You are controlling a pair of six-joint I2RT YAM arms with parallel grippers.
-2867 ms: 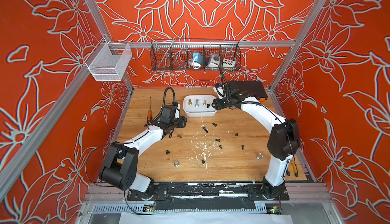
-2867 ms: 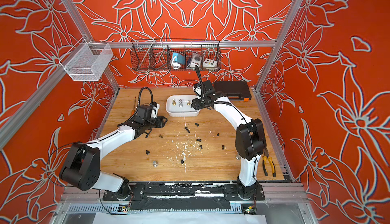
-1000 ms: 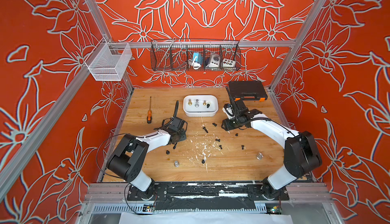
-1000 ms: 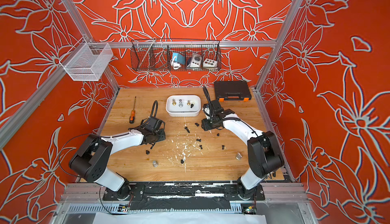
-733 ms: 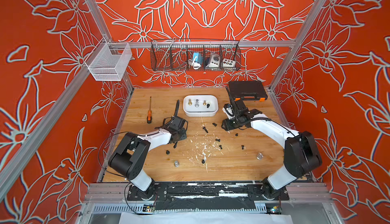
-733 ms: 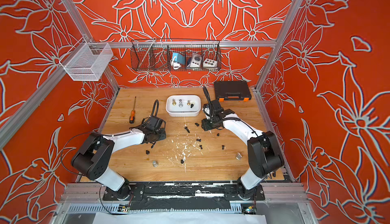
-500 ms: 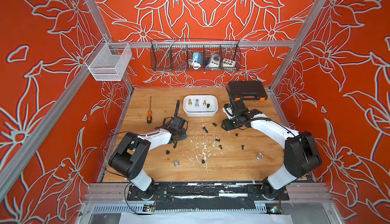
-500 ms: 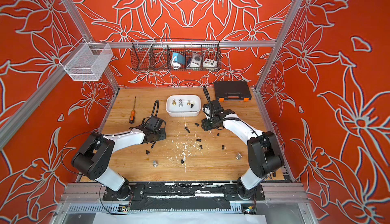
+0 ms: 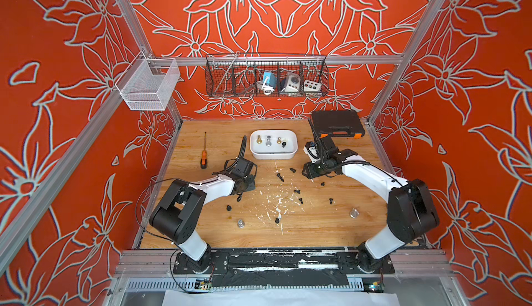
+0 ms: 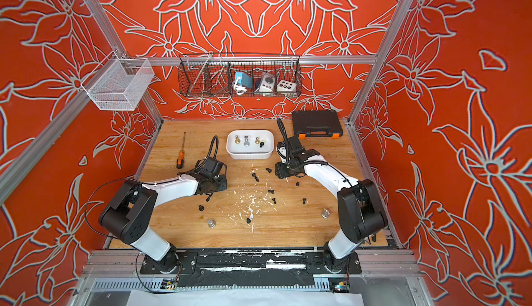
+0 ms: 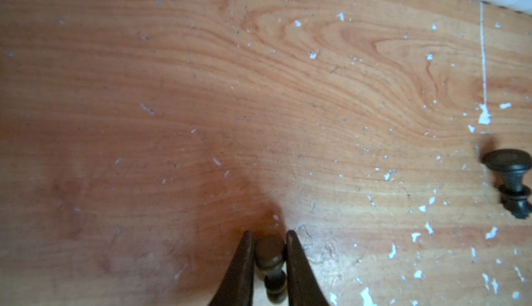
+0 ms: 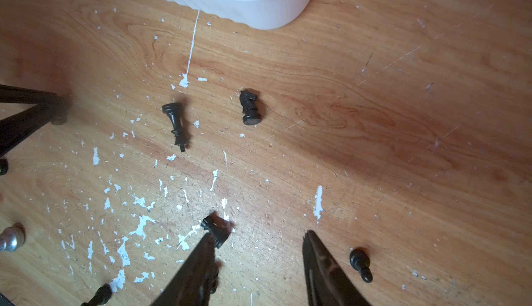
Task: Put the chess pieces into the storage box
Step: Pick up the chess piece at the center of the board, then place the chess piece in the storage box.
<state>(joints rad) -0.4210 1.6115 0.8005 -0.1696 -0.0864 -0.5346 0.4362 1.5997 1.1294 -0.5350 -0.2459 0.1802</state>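
The left gripper (image 11: 269, 234) has its two fingers closed on a small dark chess piece (image 11: 270, 258) lying low on the wooden table (image 9: 316, 232) — a firm clamp, the piece's head poking out past the tips. In both top views this gripper sits left of centre, below and to the left of the storage box (image 9: 273, 154). The box stands in the upper middle of the table, apart from both arms, and holds two brass pieces, a silver one and a black one. The right gripper (image 12: 259, 238) hangs just to the lower right of the box with its jaws apart, gripping nothing — a fallen black piece (image 12: 216, 229) lies at one finger's tip. More black pieces (image 9: 279, 176) are scattered across mid-table.
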